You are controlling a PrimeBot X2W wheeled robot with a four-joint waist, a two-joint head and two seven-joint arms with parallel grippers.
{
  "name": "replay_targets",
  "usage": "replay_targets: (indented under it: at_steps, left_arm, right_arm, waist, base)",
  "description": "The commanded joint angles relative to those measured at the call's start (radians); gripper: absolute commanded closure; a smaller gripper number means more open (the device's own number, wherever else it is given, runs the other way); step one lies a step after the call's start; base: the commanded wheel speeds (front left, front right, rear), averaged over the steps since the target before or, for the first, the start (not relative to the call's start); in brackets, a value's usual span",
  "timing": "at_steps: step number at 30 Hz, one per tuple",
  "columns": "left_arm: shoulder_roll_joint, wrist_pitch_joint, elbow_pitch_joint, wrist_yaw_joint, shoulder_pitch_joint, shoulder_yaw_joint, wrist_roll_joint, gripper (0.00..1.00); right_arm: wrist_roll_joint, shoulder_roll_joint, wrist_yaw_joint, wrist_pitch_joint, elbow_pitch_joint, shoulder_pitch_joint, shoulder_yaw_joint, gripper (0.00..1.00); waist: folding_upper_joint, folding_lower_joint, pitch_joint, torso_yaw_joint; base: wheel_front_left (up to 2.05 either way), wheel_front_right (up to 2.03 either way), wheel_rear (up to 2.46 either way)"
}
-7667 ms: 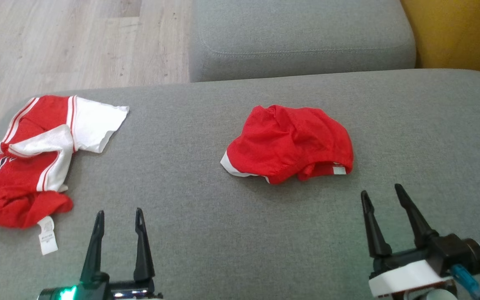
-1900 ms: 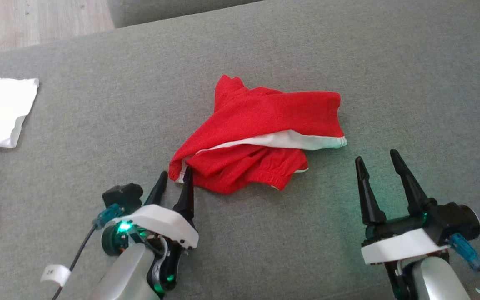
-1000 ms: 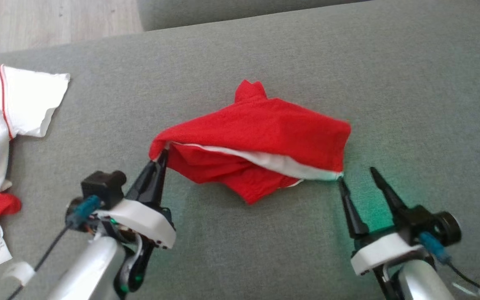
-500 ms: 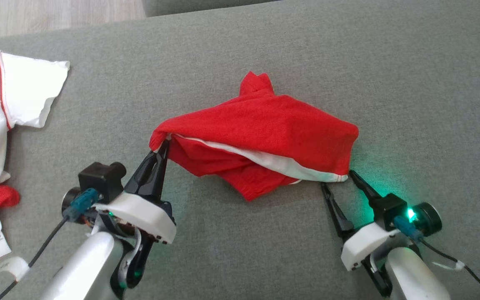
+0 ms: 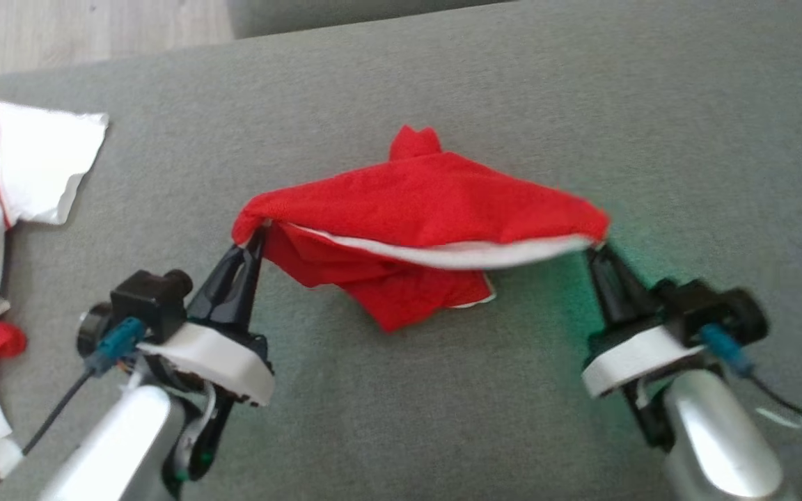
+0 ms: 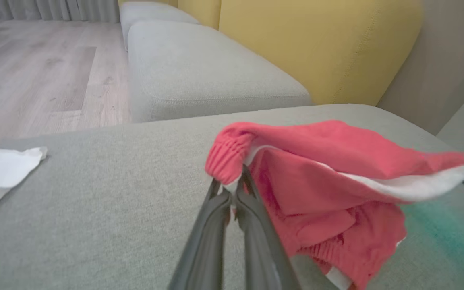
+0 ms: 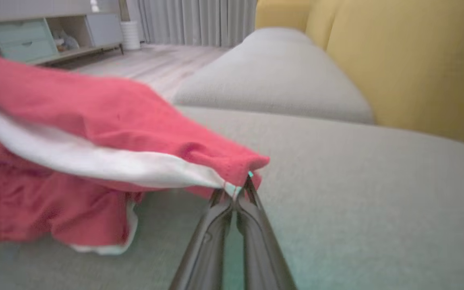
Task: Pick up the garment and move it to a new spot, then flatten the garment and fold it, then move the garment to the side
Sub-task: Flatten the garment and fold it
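Right tool (image 5: 594,247) has clamped onto the garment (image 5: 436,202), apparently lifting its corner.

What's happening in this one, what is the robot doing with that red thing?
The robot has the red garment pinched at both ends. The left gripper is shut on its elastic corner, and the right gripper is shut on the corner with the white hem. The top edge is stretched between them above the grey cushion, while the lower folds hang down bunched. A red-and-white jersey lies off to the left.
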Motion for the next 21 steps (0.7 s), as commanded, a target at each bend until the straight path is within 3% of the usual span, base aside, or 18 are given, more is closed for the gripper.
replay_targets:
  at_steps: [1, 5, 10, 16, 21]
  left_arm:
    - [0.048, -0.011, -0.05, -0.009, -0.063, 0.046, 0.018, 1.0]
    - [0.128, 0.009, -0.144, -0.079, -0.106, 0.043, 0.033, 1.0]
    - [0.232, 0.087, -0.289, -0.166, -0.219, 0.066, 0.017, 1.0]
    - [0.312, 0.193, -0.368, -0.22, -0.483, 0.031, 0.018, 1.0]
    - [0.306, 0.188, -0.278, -0.225, -0.758, -0.062, 0.071, 1.0]
  right_arm:
    - [-0.002, -0.002, -0.001, -0.003, -0.071, 0.013, -0.003, 1.0]
    - [0.047, -0.005, -0.001, -0.003, -0.237, -0.01, -0.06, 1.0]
    - [0.145, -0.069, -0.001, -0.003, -0.354, -0.138, -0.13, 1.0]
    - [0.188, -0.215, -0.001, -0.003, -0.325, -0.393, -0.149, 1.0]
    - [0.219, -0.291, -0.001, -0.003, -0.224, -0.609, -0.128, 1.0]
  waist:
    - [0.0, 0.0, -0.011, -0.017]
    - [0.0, 0.0, -0.019, -0.056]
    - [0.0, 0.0, -0.007, -0.088]
    - [0.0, 0.0, 0.054, -0.101]
    - [0.0, 0.0, 0.144, -0.086]
  base:
    - [0.0, 0.0, 0.0]
    - [0.0, 0.0, 0.0]
    - [0.0, 0.0, 0.0]
    - [0.0, 0.0, 0.0]
    - [0.0, 0.0, 0.0]
